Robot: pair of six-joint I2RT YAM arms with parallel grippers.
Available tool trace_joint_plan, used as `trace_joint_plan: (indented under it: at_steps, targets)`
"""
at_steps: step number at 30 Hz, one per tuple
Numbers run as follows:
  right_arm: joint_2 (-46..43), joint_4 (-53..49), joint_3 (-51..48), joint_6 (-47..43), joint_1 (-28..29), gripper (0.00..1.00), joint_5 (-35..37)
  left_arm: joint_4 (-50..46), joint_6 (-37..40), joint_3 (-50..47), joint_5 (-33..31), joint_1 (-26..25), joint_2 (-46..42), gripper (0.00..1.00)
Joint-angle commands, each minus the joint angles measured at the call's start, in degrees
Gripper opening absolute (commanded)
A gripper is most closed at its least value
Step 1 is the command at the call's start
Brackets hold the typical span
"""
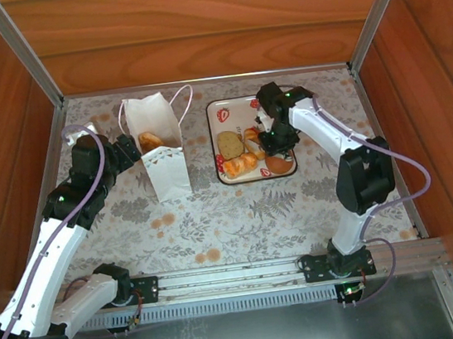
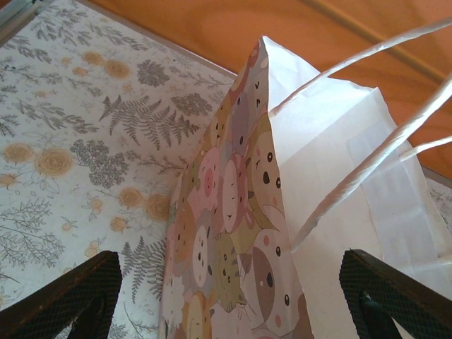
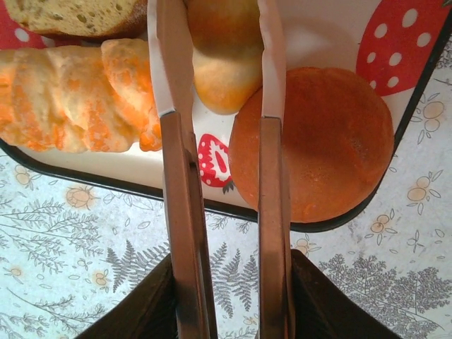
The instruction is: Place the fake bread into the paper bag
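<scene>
The white paper bag (image 1: 162, 157) stands open left of centre, one golden pastry (image 1: 151, 139) inside it. My left gripper (image 1: 128, 149) is open at the bag's left side; in the left wrist view its fingers (image 2: 67, 296) straddle the bag's patterned edge (image 2: 233, 212) without touching it. My right gripper (image 3: 231, 282) is shut on thin metal tongs (image 3: 272, 176). The tong blades flank a small golden roll (image 3: 222, 56) on the tray (image 3: 141, 169). Beside it lie a round brown bun (image 3: 318, 141), a twisted croissant (image 3: 78, 92) and a brown slice (image 3: 70, 14).
The strawberry-printed tray (image 1: 222, 107) sits right of the bag on the floral tablecloth (image 1: 215, 213). Wooden walls close in the back and both sides. A metal rail (image 1: 224, 278) carrying the arm bases runs along the near edge.
</scene>
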Motion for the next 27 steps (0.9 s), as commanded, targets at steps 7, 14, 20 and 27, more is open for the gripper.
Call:
trace_joint_plan:
  at_steps: [7, 14, 20, 27]
  targets:
    - [-5.2, -1.6, 2.8, -0.2, -0.5, 0.38, 1.7, 0.8, 0.7, 1.9, 6.2, 0.5, -0.5, 0.85]
    - [-8.9, -4.0, 6.5, -0.2, -0.4, 0.38, 1.3, 0.1, -0.3, 3.7, 8.7, 0.5, 0.7, 0.83]
    - [-13.8, -5.2, 9.8, -0.2, 0.8, 0.38, 0.3, -1.7, 0.0, 5.1, 8.0, 0.6, 3.2, 0.80]
    - [-16.7, -7.8, 15.6, 0.6, 3.5, 0.38, 1.5, -5.5, 2.2, 8.3, 4.9, 0.6, 8.7, 0.75]
